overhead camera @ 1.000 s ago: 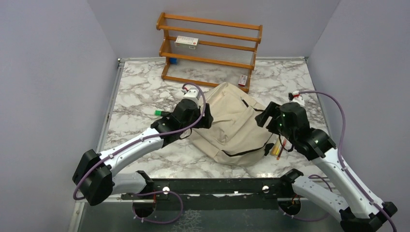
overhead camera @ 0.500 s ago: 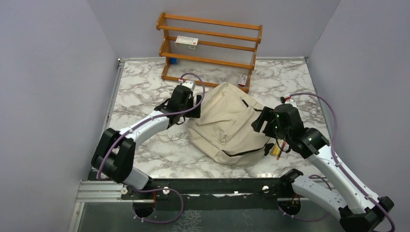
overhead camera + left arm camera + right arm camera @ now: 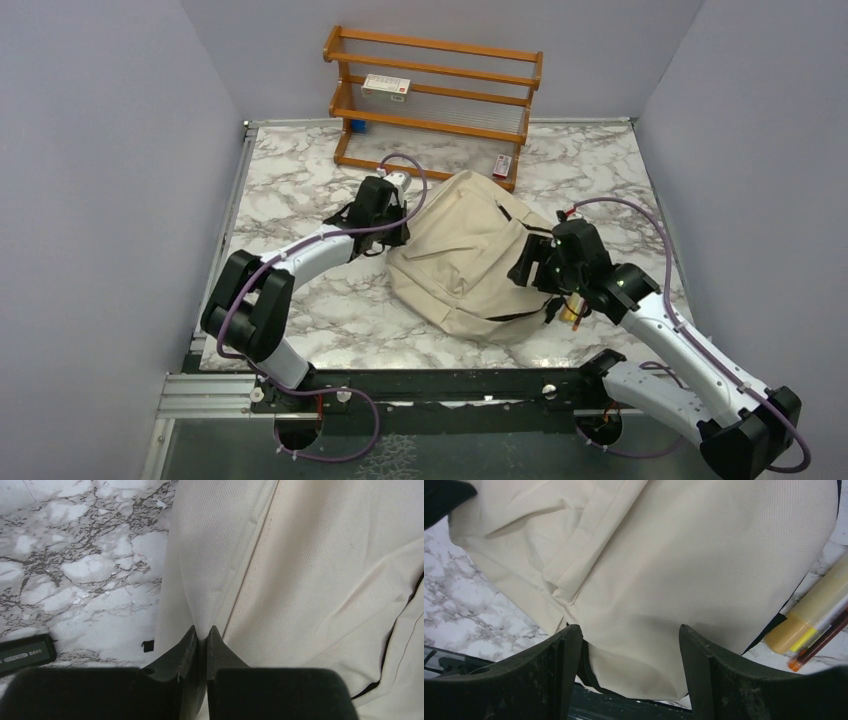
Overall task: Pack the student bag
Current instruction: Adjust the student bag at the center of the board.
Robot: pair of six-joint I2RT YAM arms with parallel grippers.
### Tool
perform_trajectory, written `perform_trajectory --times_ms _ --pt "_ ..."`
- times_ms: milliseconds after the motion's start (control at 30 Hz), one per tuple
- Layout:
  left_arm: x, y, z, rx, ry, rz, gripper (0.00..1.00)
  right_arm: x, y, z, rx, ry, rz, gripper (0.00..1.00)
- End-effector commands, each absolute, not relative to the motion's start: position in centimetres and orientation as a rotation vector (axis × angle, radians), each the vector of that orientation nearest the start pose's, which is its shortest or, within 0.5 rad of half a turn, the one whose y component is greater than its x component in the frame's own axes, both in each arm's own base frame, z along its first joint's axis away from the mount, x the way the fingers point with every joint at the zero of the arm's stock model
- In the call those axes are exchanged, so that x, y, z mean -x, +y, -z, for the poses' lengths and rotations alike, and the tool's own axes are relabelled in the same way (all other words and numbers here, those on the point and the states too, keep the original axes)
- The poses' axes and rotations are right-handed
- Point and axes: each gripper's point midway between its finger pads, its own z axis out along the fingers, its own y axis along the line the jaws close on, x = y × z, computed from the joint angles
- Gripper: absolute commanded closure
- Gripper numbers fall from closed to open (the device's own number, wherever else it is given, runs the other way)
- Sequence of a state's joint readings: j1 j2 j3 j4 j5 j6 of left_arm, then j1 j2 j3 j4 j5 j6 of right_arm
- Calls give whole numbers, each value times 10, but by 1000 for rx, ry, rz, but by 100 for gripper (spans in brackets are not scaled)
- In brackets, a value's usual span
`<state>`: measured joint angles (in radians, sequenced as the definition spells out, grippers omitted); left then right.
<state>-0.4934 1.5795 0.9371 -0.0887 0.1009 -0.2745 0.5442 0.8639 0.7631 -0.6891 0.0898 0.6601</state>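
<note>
Tabletop: white-and-grey marbled tabletop (image 3: 290, 180), running under both claws.
Student bag: large beige fabric student bag (image 3: 460, 250) with black straps, lying slumped between the two claws, right of the left claw and left of the right one.
Rack: orange-brown wooden rack (image 3: 440, 45), well beyond the left claw against the far wall.
Rack contents: white box with a red label (image 3: 386, 86) on the middle shelf; small red-and-white box (image 3: 502, 165) at the bottom shelf's right end.
Left claw: left claw (image 3: 201, 636), tips pinched together on a fold at the bag's edge.
Right claw: right claw (image 3: 630, 628), spread wide, bag fabric between and ahead of its fingers, no grip visible.
Markers: yellow-orange highlighter (image 3: 814, 612) and thin orange-tipped pen (image 3: 819, 647), just right of the right claw, beside the bag's edge.
Black item: flat black item marked S600 (image 3: 25, 652), left of the left claw.
</note>
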Motion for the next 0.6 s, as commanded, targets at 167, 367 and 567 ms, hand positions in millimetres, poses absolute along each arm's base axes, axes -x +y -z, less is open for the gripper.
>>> perform_trajectory --times_ms 167,367,567 --pt "-388 -175 -109 -204 2285 461 100 -209 154 -127 -90 2440 -536 34" --pt "-411 -162 -119 -182 2273 492 100 -195 172 -96 11 2553 -631 44" --pt "-404 -177 -133 -201 2241 615 80 -194 176 -89 32 2598 -637 45"
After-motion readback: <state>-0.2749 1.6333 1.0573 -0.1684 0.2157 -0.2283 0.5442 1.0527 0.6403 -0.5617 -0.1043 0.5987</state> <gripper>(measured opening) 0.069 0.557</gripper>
